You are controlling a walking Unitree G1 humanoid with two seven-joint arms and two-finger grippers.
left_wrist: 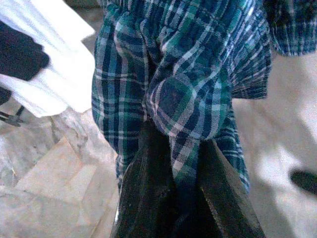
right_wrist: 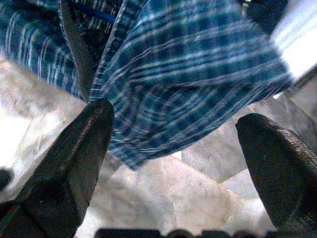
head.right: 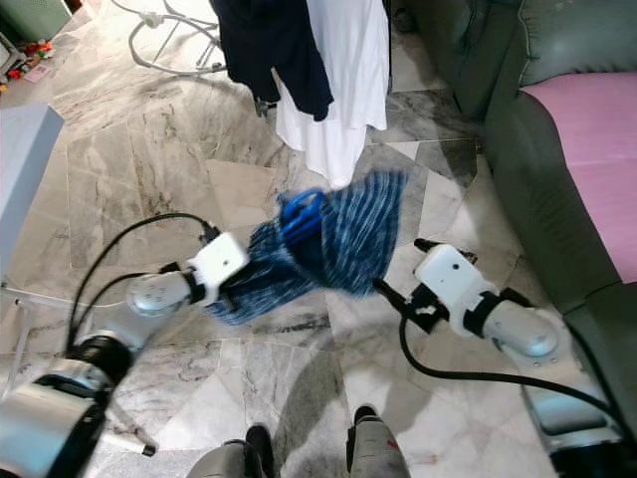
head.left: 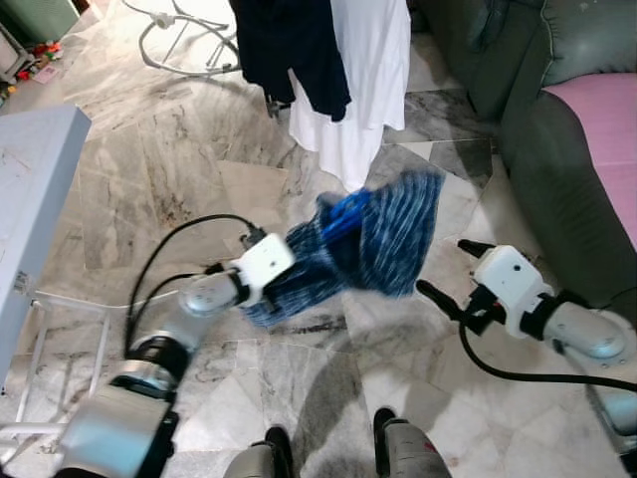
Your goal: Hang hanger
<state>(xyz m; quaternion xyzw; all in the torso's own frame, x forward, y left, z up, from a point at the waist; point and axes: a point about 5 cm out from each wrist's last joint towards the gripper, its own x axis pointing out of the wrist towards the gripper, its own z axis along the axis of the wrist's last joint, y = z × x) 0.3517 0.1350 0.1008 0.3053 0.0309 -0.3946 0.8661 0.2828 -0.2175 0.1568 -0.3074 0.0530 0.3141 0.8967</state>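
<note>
We see marble floor (head.left: 149, 159) | green sofa (head.left: 557, 169) | left end effector (left_wrist: 173, 198) pinching plaid shirt (head.left: 368, 239) | right end effector (right_wrist: 173, 163) spread

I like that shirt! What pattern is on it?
The shirt is blue, green and white plaid, clearest in the left wrist view.

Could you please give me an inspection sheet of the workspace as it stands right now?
Surface: grey marble floor.
Job's things: blue plaid shirt on a blue hanger, held off the floor.
Clutter: small toys by the far wall.
Grippers: left gripper shut on the shirt's cloth; right gripper open, beside the shirt.
Cables: black cable looping from the left wrist.
Surroundings: hung dark and white clothes, grey sofa, white unit.
</note>
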